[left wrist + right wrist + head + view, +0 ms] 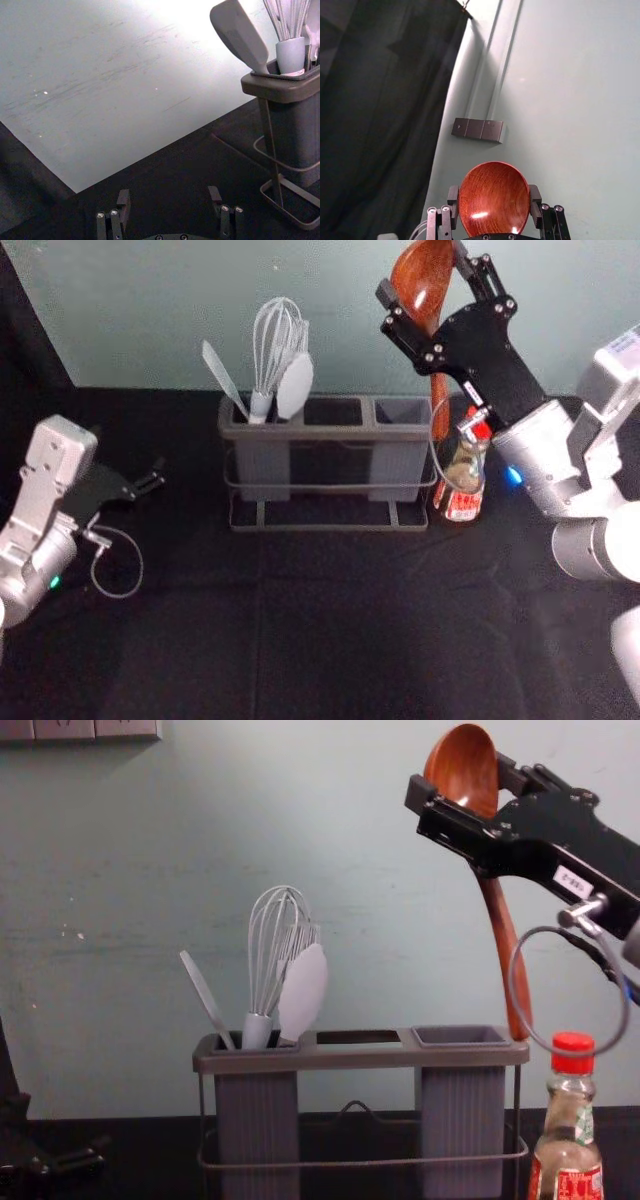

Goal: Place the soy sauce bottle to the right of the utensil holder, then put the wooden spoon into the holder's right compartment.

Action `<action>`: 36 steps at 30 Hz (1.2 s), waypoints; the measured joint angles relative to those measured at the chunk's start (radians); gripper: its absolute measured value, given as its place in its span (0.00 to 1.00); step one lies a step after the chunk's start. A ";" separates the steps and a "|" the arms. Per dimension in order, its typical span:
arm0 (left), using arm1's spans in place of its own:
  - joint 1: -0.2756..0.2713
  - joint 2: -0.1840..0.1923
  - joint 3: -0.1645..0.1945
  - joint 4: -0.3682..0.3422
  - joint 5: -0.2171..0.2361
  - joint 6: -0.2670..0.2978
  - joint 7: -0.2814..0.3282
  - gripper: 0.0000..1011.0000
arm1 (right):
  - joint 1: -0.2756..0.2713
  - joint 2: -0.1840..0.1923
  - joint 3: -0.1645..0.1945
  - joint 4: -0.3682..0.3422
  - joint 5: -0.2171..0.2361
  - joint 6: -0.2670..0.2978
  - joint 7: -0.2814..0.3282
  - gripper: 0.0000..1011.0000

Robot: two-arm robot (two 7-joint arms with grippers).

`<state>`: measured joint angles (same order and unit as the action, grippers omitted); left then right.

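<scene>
While our R end effector (464,782), up high, grips the long brown wooden spoon (500,930), its handle tip (521,1023) hangs just R of the grey plastic R compt. (462,1110)

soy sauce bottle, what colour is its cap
The cap is bright red, seen best in the chest view, where it tops the bottle.

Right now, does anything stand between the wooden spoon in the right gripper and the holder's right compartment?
Perhaps the holder's rim: the wooden spoon's handle hangs by its right end and would probably need to clear it. The soy sauce bottle stands farther right; nothing visible covers the right compartment.
</scene>
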<state>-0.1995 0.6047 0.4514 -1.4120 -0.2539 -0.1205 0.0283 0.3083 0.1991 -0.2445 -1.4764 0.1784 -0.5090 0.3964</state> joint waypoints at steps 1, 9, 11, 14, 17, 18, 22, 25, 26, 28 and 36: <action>0.000 0.000 0.000 0.000 0.000 0.000 0.000 1.00 | 0.000 0.000 0.000 0.000 0.000 0.000 0.000 0.83; 0.000 0.000 0.000 0.000 0.000 0.000 0.000 1.00 | 0.100 -0.047 -0.011 0.140 0.019 -0.042 0.014 0.83; 0.000 0.000 0.000 0.000 0.000 0.000 0.000 1.00 | 0.124 -0.060 -0.013 0.178 0.019 -0.055 0.016 0.83; 0.000 0.000 0.000 0.000 0.000 0.000 0.000 1.00 | 0.155 -0.078 -0.015 0.230 0.019 -0.074 0.018 0.83; 0.000 0.000 0.000 0.000 0.000 0.000 0.000 1.00 | 0.181 -0.096 -0.016 0.279 0.019 -0.098 0.020 0.83; 0.000 0.000 0.000 0.000 0.000 0.000 0.000 1.00 | 0.186 -0.100 -0.016 0.290 0.019 -0.104 0.020 0.83; 0.000 0.000 0.000 0.000 0.000 0.000 0.000 1.00 | 0.209 -0.123 -0.013 0.348 0.019 -0.138 0.020 0.83; 0.000 0.000 0.000 0.000 0.000 0.000 0.000 1.00 | 0.219 -0.140 -0.006 0.384 0.022 -0.162 0.020 0.83; 0.000 0.000 0.000 0.000 0.000 0.000 0.000 1.00 | 0.221 -0.146 -0.004 0.397 0.023 -0.170 0.021 0.83; 0.000 0.000 0.000 0.000 0.000 0.000 0.000 1.00 | 0.221 -0.150 -0.002 0.408 0.024 -0.178 0.023 0.83; 0.000 0.000 0.000 0.000 0.000 0.000 0.000 1.00 | 0.198 -0.161 0.013 0.442 0.034 -0.199 0.039 0.83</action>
<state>-0.1996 0.6047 0.4514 -1.4120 -0.2539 -0.1206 0.0283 0.5060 0.0378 -0.2313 -1.0344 0.2127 -0.7082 0.4354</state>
